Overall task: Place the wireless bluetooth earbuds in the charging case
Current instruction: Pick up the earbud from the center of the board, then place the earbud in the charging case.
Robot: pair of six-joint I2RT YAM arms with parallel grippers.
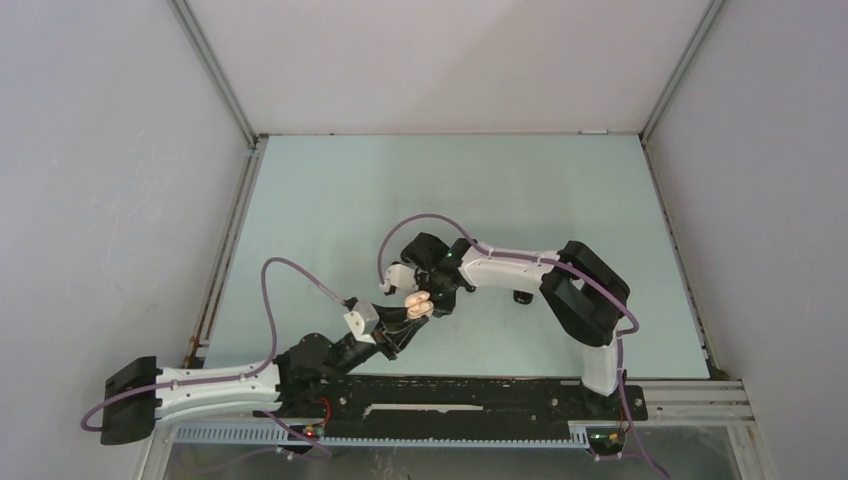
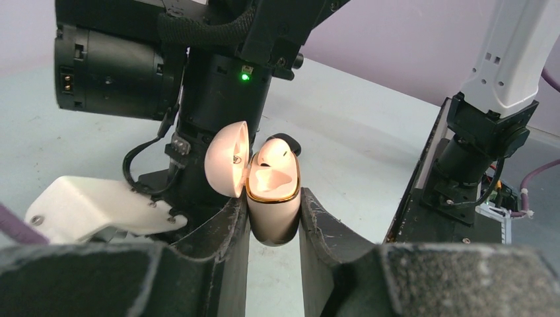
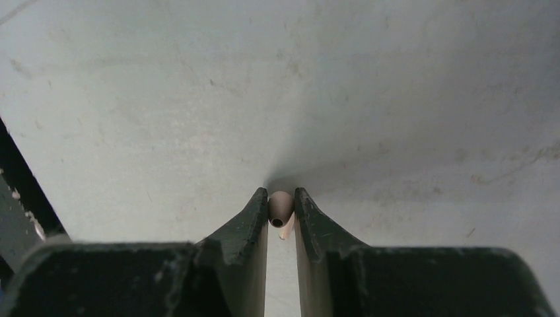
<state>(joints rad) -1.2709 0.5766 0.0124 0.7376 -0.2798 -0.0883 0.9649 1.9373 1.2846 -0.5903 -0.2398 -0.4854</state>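
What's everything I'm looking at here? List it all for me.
charging case: one, cream with gold rim, lid open, clamped between the left fingers
earbuds: two, whitish, one pinched between the right fingers, one seated in the case
table: one, pale green, under everything
small dark thing: one, black, on the table, right of the case in the top view; too small to identify
left arm and right arm: two, white and black, meeting mid-table

- The cream pebble-shaped plastic charging case (image 2: pixel 273 214) with a gold rim stands upright, its lid (image 2: pixel 228 158) open, pinched by the left gripper (image 2: pixel 274 206).
- One tiny cream rounded plastic earbud (image 3: pixel 280 206) is pinched in the right gripper (image 3: pixel 280 199).
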